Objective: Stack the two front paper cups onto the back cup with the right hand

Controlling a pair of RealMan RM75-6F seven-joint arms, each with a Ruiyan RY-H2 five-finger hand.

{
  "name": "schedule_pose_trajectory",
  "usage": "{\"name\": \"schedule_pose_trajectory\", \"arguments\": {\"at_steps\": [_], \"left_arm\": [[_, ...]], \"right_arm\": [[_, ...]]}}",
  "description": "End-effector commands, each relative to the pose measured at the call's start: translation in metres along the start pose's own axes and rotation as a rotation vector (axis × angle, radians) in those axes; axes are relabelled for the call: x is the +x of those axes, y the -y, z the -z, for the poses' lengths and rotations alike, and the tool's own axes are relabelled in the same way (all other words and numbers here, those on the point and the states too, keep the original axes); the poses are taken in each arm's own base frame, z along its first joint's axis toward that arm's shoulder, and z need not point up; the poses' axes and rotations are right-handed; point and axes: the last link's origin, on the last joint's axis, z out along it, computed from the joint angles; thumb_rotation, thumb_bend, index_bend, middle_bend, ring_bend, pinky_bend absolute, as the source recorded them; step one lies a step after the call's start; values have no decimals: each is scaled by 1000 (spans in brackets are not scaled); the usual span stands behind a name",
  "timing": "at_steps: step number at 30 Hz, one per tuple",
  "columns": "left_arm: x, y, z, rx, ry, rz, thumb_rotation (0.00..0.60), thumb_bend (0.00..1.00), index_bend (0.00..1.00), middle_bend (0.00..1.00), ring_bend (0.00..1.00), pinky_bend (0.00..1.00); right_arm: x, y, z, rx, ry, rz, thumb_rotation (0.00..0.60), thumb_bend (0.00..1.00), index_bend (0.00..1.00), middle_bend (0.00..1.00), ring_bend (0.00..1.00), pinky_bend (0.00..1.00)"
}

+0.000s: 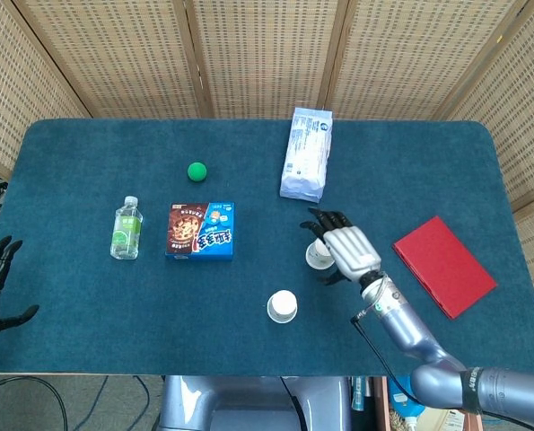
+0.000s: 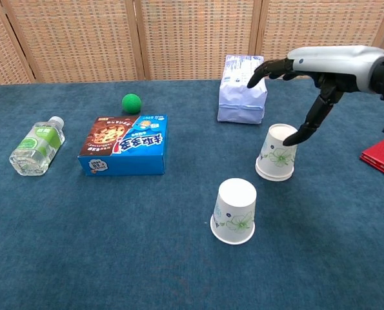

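Lighting even, bright, diffuse from overhead; soft faint shadows beneath cups point(image 2: 233, 212) and right hand point(image 1: 347, 251); both views sharp, no glare; head view slightly bowed at table point(image 1: 87, 296) edges.

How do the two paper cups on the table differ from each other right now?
The near cup stands alone, untouched; the far cup sits under the right hand, a fingertip at its edge. The far cup lies nearer the white packet. Both are white, upside down, with green print.
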Motion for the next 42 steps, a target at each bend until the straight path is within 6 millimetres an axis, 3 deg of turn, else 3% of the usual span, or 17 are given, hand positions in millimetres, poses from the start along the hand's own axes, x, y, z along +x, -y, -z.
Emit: {"name": "schedule_pose_trajectory", "arguments": {"at_steps": [1,6,12,16,23,31,33,37,42], "left_arm": [[0,-1,0,-3,1,-1,600,195,0,0,0,0],[0,-1,1,-3,-1,-1,600,195,0,0,0,0],[2,0,1,0,-7,4,600,195,0,0,0,0],[4,3,1,3,-10,14,600,195,0,0,0,0],[6,5,1,4,-11,27,600,196,0,0,0,0],[7,6,2,1,-10,32,600,196,0,0,0,0],[7,6,1,0,-10,30,600,196,0,0,0,0],[7,6,1,2,-8,28,600,196,0,0,0,0],[6,6,1,3,-6,26,600,196,0,0,0,0]], "right_arm": [[-14,16,23,143,110,30,600,6,179,81,0,68],[-36,28,26,233,174,100,600,0,179,115,0,68],[-67,41,13,274,188,145,600,0,179,158,16,91],[-76,47,2,264,181,150,600,0,178,160,24,107],[-84,43,-11,208,161,155,600,10,187,221,99,214],[-90,36,-15,167,169,143,600,202,296,362,296,354],[-93,34,-15,162,174,139,600,232,370,424,351,396],[-94,33,-16,155,158,127,600,285,468,514,418,416],[-91,33,-16,146,143,105,600,313,489,538,422,419]]}}
